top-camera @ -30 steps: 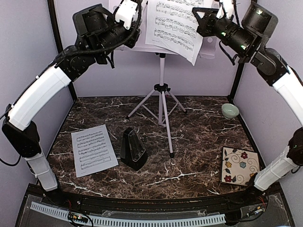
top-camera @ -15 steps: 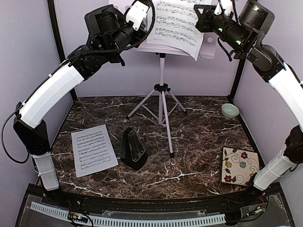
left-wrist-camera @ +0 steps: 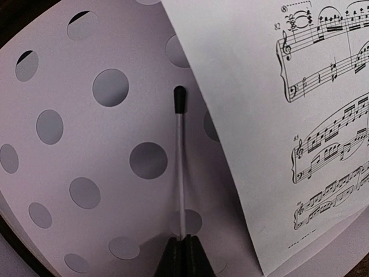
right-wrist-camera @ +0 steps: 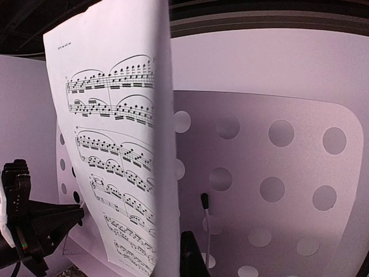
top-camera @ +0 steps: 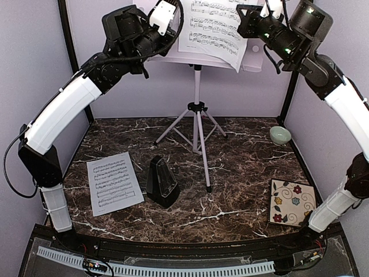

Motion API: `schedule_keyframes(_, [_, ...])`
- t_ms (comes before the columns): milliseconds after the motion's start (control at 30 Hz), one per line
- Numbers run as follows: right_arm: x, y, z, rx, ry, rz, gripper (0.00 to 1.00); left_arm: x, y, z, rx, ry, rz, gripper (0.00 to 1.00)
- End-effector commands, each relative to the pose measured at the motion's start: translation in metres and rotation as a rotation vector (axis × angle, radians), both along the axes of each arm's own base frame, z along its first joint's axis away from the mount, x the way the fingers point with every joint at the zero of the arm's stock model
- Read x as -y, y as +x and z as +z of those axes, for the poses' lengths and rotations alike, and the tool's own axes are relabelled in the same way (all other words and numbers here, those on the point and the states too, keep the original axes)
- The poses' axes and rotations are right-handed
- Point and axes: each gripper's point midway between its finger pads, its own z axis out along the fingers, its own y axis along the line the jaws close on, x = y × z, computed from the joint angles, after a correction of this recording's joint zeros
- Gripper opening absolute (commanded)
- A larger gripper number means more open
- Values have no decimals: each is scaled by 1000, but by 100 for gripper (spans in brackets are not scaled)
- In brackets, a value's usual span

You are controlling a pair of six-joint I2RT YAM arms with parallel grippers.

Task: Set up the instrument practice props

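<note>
The white music stand (top-camera: 197,98) stands at the back centre, and its hole-dotted desk (top-camera: 254,56) fills both wrist views. My left gripper (top-camera: 165,47) is at the desk's left side, shut on the stand's thin silver page-holder wire (left-wrist-camera: 180,167) with a black tip; in the left wrist view the gripper (left-wrist-camera: 184,249) has its jaws together on the wire. My right gripper (top-camera: 244,24) is shut on one music sheet (top-camera: 212,32) and holds it in front of the desk (right-wrist-camera: 277,161). The sheet (right-wrist-camera: 115,167) hangs tilted beside my right gripper (right-wrist-camera: 180,259). The second sheet (top-camera: 114,183) and the black metronome (top-camera: 162,182) are on the table.
A pale green bowl (top-camera: 280,135) sits at the back right. A floral tile (top-camera: 293,202) lies at the front right. The tripod legs (top-camera: 202,135) spread over the table's middle back. A second page-holder wire (right-wrist-camera: 204,222) stands against the desk.
Both grippers moved only a little at the stand's desk. The held sheet moved up and back toward the desk. The things on the table have not moved.
</note>
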Motion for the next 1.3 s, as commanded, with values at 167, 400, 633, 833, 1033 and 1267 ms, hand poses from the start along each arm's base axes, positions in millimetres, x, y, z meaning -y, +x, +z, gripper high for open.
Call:
schedule_keyframes(167, [10,10,9,12,78,-63,0,-15,-9,20,24,-65,-24,0])
schedule_keyframes(400, [32,14,13,10,165,-164,0,-26,-14,33,112,-132,9,0])
schedule_keyframes(633, [29,15,20,31,165,-162,0,-11,-24,34,168,-133,-99,0])
schedule_keyframes(833, [17,22,20,20,154,-140,0,-5,-25,31,182,-117,-126,0])
schedule_keyframes(1033, [1,28,22,30,148,-106,0,-3,-28,30,194,-106,-144,0])
schedule_keyframes(1267, [-19,34,21,58,120,-68,0,2,-29,28,193,-97,-165,0])
